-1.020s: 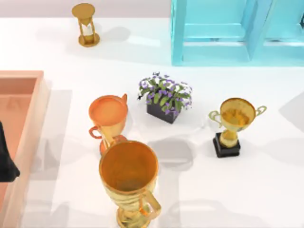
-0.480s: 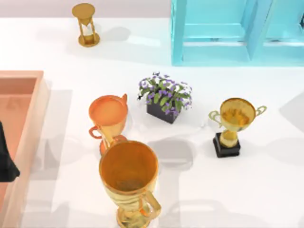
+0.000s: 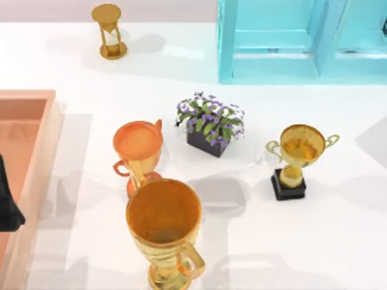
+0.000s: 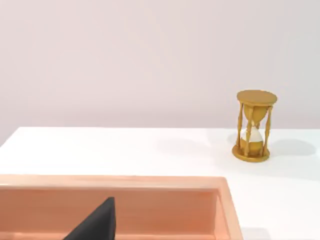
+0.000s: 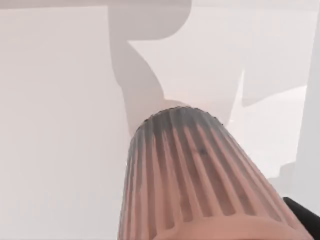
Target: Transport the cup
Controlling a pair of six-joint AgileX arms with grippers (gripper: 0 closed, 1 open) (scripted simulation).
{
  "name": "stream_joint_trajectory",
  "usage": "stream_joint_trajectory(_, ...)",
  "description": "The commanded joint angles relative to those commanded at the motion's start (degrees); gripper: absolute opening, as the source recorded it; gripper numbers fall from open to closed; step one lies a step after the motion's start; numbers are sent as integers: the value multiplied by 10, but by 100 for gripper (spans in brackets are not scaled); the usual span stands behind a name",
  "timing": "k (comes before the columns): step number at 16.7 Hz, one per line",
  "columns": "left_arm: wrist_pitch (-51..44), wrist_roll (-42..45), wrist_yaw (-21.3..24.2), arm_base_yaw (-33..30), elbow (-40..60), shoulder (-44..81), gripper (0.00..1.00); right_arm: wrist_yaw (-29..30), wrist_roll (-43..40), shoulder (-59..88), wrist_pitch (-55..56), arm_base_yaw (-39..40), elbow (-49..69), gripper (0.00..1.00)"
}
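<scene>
A ribbed, pinkish-grey cup looms very close in the right wrist view, over the white table. A dark part of my right gripper shows just beside the cup's wider end. Whether the gripper holds the cup cannot be told. My left gripper is a dark shape at the table's left edge, over the orange tray, and its dark tip hangs above the tray's inside.
Three trophies stand mid-table: a large gold one in front, an orange one behind it, a small gold one to the right. A flower pot, an hourglass and a cyan cabinet stand farther back.
</scene>
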Motion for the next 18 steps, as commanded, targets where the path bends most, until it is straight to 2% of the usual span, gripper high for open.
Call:
stream_joint_trajectory(3, 0, 0, 0, 0, 0, 0, 100, 0, 0, 0, 1, 0, -1, 0)
stream_joint_trajectory(16, 0, 0, 0, 0, 0, 0, 100, 0, 0, 0, 1, 0, -1, 98)
stream_joint_trajectory(18, 0, 0, 0, 0, 0, 0, 100, 0, 0, 0, 1, 0, -1, 100)
